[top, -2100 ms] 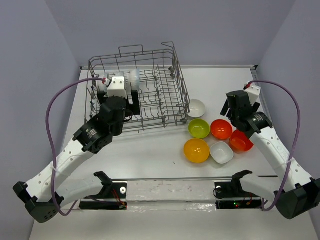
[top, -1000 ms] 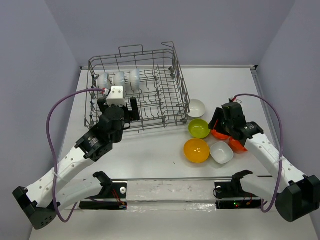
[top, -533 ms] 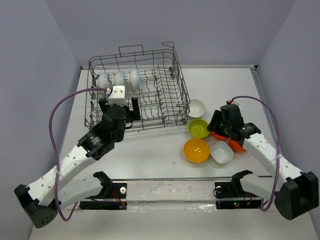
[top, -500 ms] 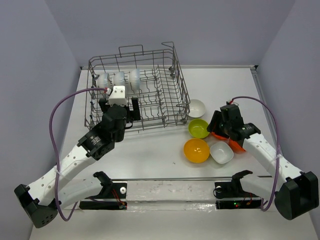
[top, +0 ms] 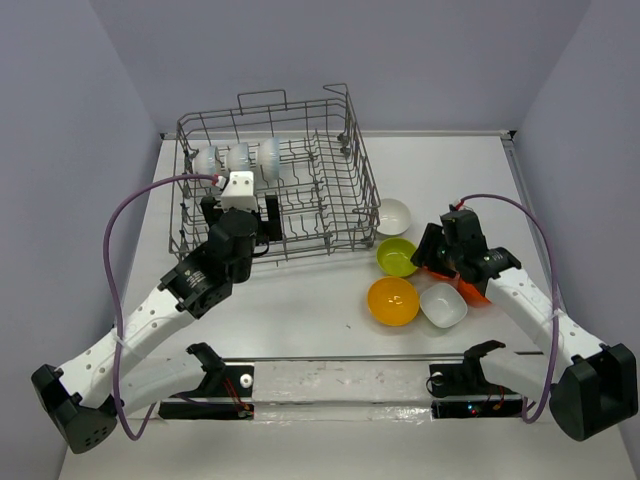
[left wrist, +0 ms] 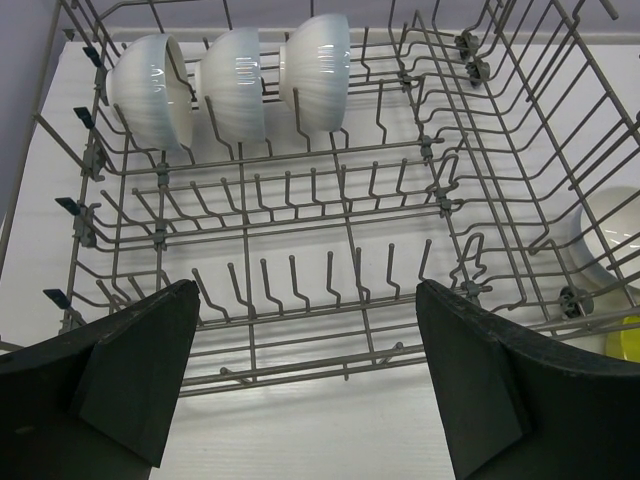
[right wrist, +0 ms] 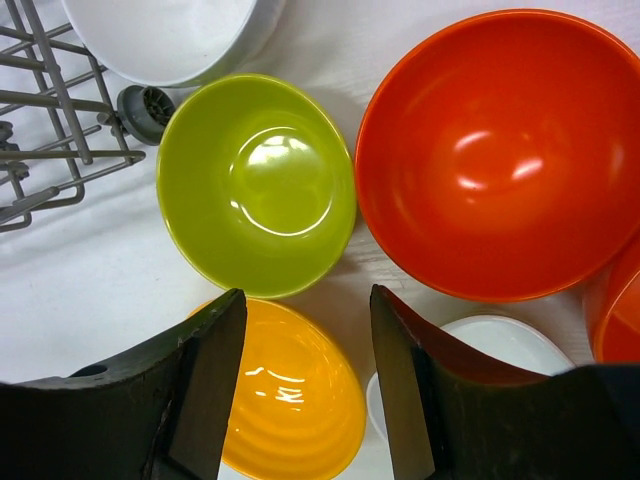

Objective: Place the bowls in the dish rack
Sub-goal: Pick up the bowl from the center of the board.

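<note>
L end effector (left wrist: 303, 290), rack (left wrist: 437, 205): 3 bowls (left wrist: 233, 85)

Inside the dish rack (left wrist: 300, 212), three white bowls (left wrist: 235, 85) stand on edge, side by side in its far-left row. The left gripper (left wrist: 305, 300) hangs over the rack's near wall, jaws spread wide. A fourth white bowl (left wrist: 615, 235) lies just outside the rack's right wall.

Lab booth, blank grey walls (top: 400, 60)

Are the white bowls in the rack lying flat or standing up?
Standing up: the three white bowls sit on edge between the rack's wires.
</note>
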Tool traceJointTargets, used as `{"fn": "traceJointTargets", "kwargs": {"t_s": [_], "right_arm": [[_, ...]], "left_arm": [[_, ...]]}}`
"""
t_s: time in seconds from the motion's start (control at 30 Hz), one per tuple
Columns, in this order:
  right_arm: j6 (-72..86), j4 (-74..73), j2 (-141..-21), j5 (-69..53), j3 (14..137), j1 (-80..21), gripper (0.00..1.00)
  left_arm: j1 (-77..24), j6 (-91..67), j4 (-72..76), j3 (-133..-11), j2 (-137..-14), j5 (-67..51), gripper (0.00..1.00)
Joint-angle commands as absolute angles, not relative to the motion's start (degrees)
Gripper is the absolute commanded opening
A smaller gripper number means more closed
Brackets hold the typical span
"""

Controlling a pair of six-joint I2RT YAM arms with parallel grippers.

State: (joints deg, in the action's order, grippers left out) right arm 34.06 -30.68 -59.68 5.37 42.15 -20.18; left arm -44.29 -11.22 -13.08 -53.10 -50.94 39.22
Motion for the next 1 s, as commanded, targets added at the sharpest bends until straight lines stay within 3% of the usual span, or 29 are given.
{"fn": "traceJointTargets", "kwargs": {"t_s": [0.0, 0.97], "right_arm": [[33.49, -26.99, -59.33, 5.44, 42.36, -19.95, 0.58], [32.70, -27.95, -58.18, 4.83, 40.08, -19.95, 0.57]], "left_arm": [[-44.56, -11.25, -11.16, -52.91, -51.15, 41.04, 0.99], [-44.56, -11.34, -11.60, -53.00, -51.06, 41.75, 0.99]]}}
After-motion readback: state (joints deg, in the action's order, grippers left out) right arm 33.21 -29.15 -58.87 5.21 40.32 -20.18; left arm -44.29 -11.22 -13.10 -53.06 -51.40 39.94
